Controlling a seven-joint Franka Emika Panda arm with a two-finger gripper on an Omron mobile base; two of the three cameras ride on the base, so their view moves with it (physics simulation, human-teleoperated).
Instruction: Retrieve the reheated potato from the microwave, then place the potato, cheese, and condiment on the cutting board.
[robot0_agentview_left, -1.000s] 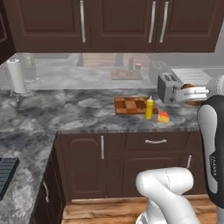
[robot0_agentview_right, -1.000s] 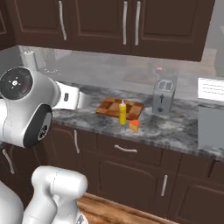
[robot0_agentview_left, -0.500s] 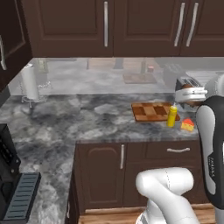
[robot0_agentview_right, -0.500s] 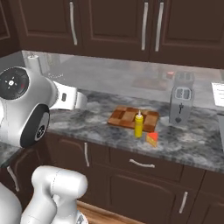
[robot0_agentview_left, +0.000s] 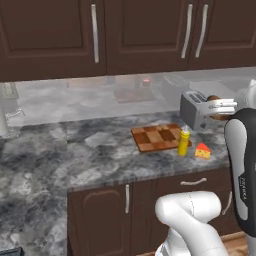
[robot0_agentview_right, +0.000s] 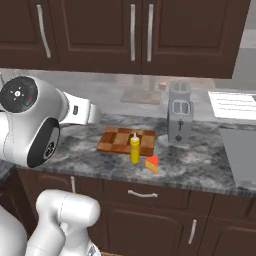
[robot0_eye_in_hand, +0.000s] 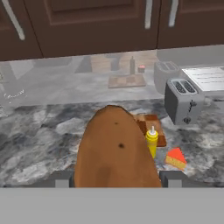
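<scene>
1. A grey marbled worktop (robot0_agentview_left: 100, 165) runs under dark brown cabinets (robot0_agentview_right: 140, 35), with matching cupboards below it.
2. The board (robot0_agentview_left: 159, 137), a wooden checkered one, lies flat on the worktop; take it as the landmark.
3. The bottle (robot0_agentview_left: 184, 142), yellow and upright, stands just off the board's front right corner, touching or nearly touching its edge.
4. The cheese (robot0_agentview_left: 202, 151) lies on the worktop just right of the bottle, off the board, red side up.
5. A silver toaster (robot0_agentview_right: 179, 120) stands to the right of the board, further back than the cheese.
6. The potato (robot0_eye_in_hand: 116, 151) sits between the two gripper (robot0_eye_in_hand: 114, 178) fingers in the hand view, large and close to the camera, hiding part of the board behind it.
7. The fingers (robot0_eye_in_hand: 61, 179) stand partly apart at either flank of the potato, clamped on it.
8. In the left base view the gripper (robot0_agentview_left: 220, 106) is up in the air to the right of the board, in front of the toaster, with a brown bit of potato (robot0_agentview_left: 216, 99) showing beside the white fingers.
</scene>
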